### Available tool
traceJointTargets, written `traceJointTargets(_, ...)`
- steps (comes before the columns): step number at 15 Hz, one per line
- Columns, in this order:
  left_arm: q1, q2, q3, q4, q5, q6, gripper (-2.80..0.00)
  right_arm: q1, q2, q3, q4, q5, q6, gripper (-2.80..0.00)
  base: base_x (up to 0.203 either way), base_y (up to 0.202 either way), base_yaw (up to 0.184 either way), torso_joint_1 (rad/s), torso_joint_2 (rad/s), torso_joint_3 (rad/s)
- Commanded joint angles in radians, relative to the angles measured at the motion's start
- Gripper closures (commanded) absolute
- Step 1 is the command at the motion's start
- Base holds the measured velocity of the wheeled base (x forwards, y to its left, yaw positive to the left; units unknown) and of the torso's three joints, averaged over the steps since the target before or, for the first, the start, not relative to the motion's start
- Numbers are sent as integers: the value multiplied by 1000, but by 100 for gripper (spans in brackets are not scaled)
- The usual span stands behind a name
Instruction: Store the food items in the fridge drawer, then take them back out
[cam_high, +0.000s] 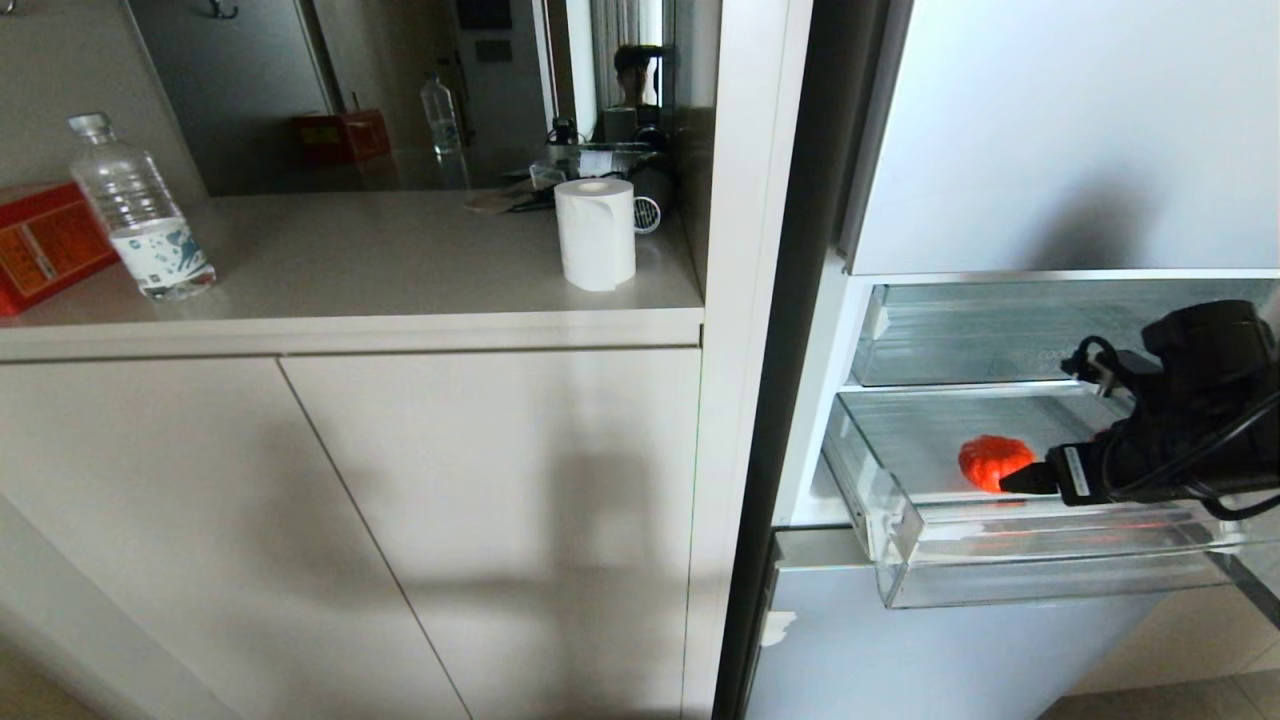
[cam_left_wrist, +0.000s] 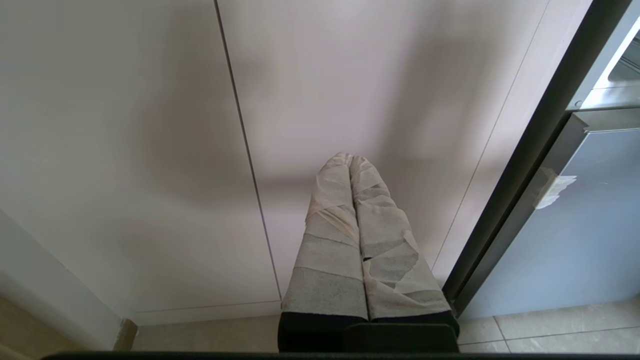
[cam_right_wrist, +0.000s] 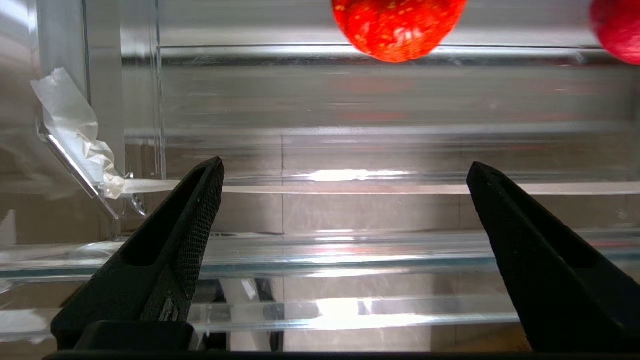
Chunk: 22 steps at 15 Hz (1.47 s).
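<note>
The fridge (cam_high: 1080, 130) stands at the right with its clear fridge drawer (cam_high: 1000, 575) pulled out. One of the food items, a round red fruit (cam_high: 993, 460), lies in the drawer's left half. My right gripper (cam_high: 1030, 480) hangs just over the drawer's front lip, right beside the fruit. In the right wrist view that gripper (cam_right_wrist: 345, 167) is open and empty above the clear drawer (cam_right_wrist: 320, 250). The red fruit (cam_right_wrist: 397, 30) lies ahead of it, and a second red item (cam_right_wrist: 617, 30) shows at the picture's edge. My left gripper (cam_left_wrist: 350, 159) is shut and parked facing the cabinet doors.
A shallower clear drawer (cam_high: 1000, 340) sits above the open one. Left of the fridge is a counter (cam_high: 350, 330) holding a water bottle (cam_high: 140, 210), a red box (cam_high: 40, 245) and a paper roll (cam_high: 595, 232). A tape scrap (cam_right_wrist: 75, 130) clings to the drawer's corner.
</note>
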Motion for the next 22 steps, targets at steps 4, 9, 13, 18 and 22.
traceJointTargets(4,0,2,0,0,0,0,0,-83,-169,3,244,1,0,-280,0,0,0,0,0,0)
traceJointTargets(9,0,2,0,0,0,0,0,-97,-132,17,246,4,-3,-280,0,0,0,0,0,0)
traceJointTargets(13,0,2,0,0,0,0,0,-97,-205,46,249,-2,-30,-280,0,0,0,0,0,0)
traceJointTargets(18,0,2,0,0,0,0,0,-101,-310,72,295,8,-21,-280,0,0,0,0,0,0)
traceJointTargets(22,0,2,0,0,0,0,0,-102,-350,137,294,-3,-22,-280,0,0,0,0,0,0)
